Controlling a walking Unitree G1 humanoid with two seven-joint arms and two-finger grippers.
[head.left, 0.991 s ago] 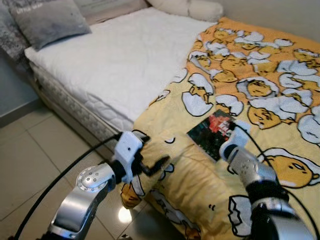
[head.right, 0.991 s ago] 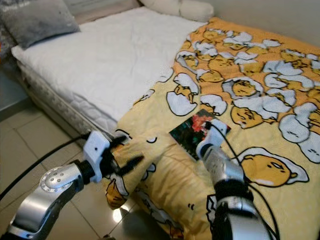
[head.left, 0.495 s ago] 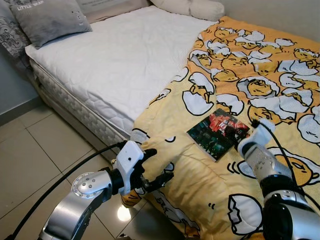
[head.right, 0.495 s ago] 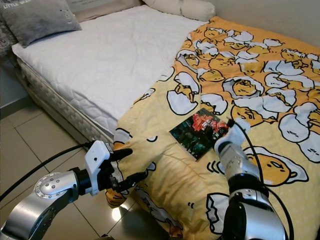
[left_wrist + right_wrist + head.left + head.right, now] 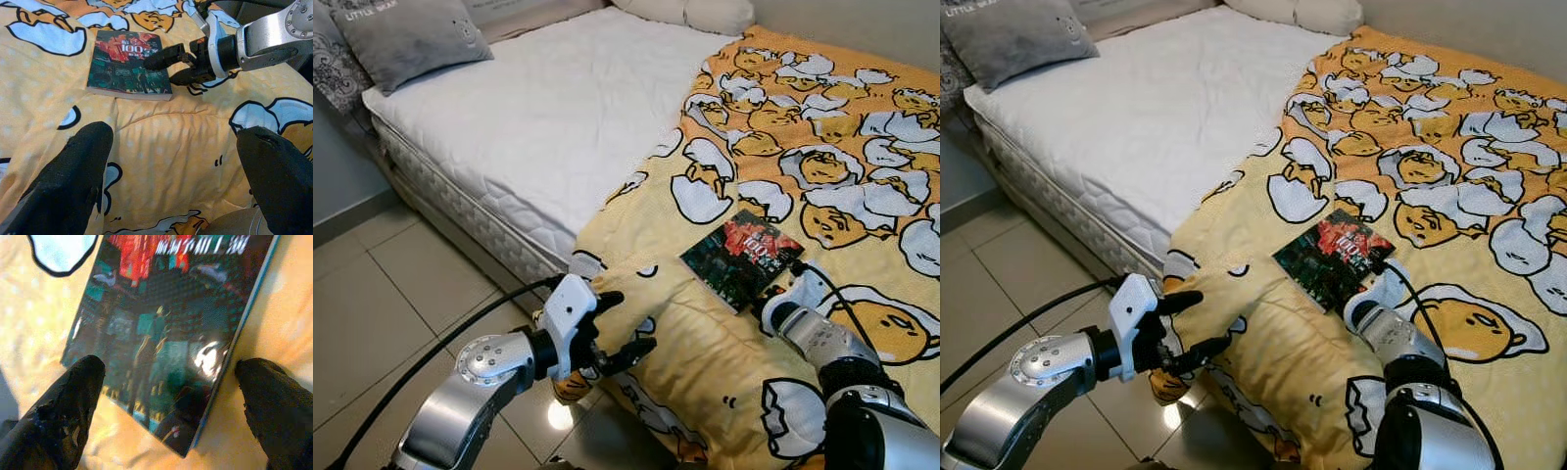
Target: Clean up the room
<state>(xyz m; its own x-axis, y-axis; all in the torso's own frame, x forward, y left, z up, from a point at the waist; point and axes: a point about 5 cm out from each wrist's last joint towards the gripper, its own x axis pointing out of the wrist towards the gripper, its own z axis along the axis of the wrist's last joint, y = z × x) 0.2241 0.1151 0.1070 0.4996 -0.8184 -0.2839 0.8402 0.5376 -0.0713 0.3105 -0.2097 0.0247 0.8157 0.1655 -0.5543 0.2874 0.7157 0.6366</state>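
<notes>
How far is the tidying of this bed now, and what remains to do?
Little looks done yet: the book lies flat on the yellow blanket, which covers only part of the white mattress. In hand: the right gripper is open at the book's near edge, not gripping it. The left gripper is open by the blanket's hanging corner. Left: lift the book away, probably spread the blanket.
</notes>
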